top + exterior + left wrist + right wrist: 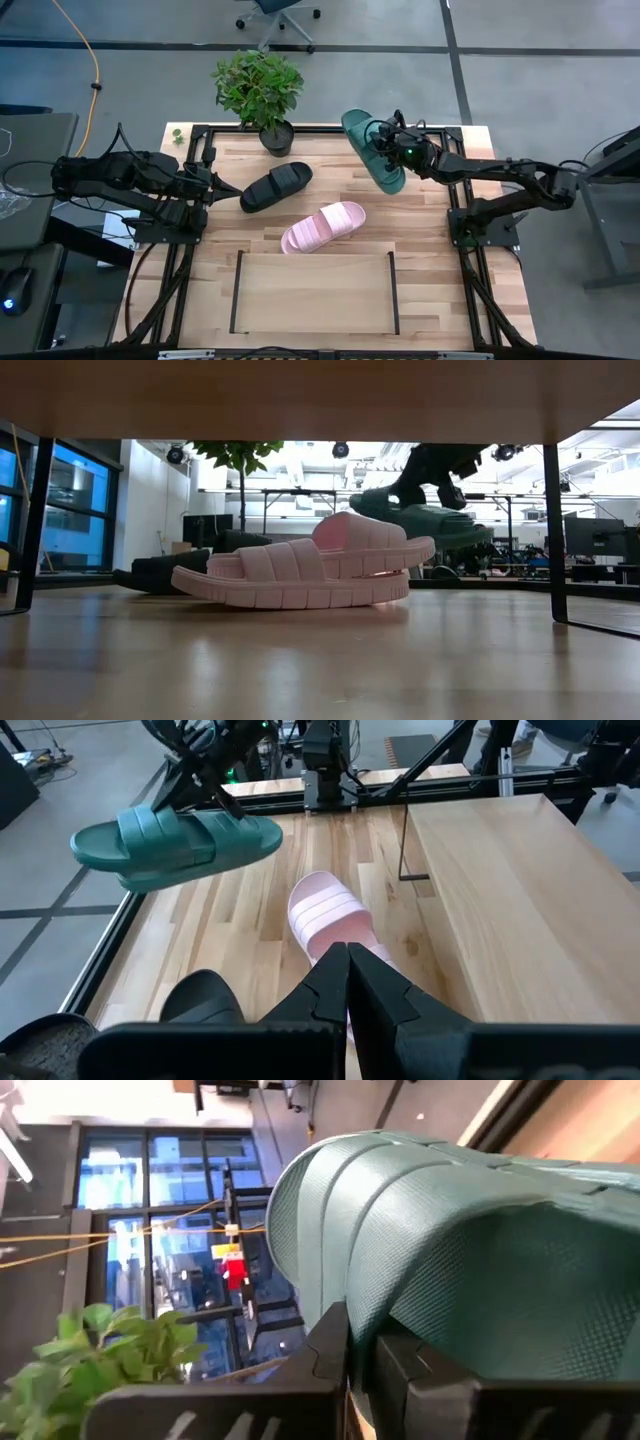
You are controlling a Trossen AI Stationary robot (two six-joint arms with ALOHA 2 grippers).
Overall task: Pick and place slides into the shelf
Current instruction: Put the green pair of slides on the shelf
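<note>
High view. I have the right gripper clamped on the teal-green slide, which hangs off the table near its far edge, just beside the potted plant. The black slide and the pale pink slide lie on the table between the plant and the shelf, which holds nothing yet. My left gripper waits, fingers together, high above the table. I judge the step in hand to be the carry of the first slide; the next move calls for swinging it over the other two slides, toward the near edge, and lowering it flat between the shelf's black side rails.

Low view. The pink slide sits nearest on the wood, the black slide behind it, and the teal-green slide is clear of the surface beneath the right gripper.

Left wrist view. The left gripper points its closed fingers past the pink slide; the teal-green slide is seen aloft, and the shelf lies beyond.

Right wrist view. The right gripper pinches the ribbed strap of the teal-green slide.

I can read no brand, label or writing in any view.
</note>
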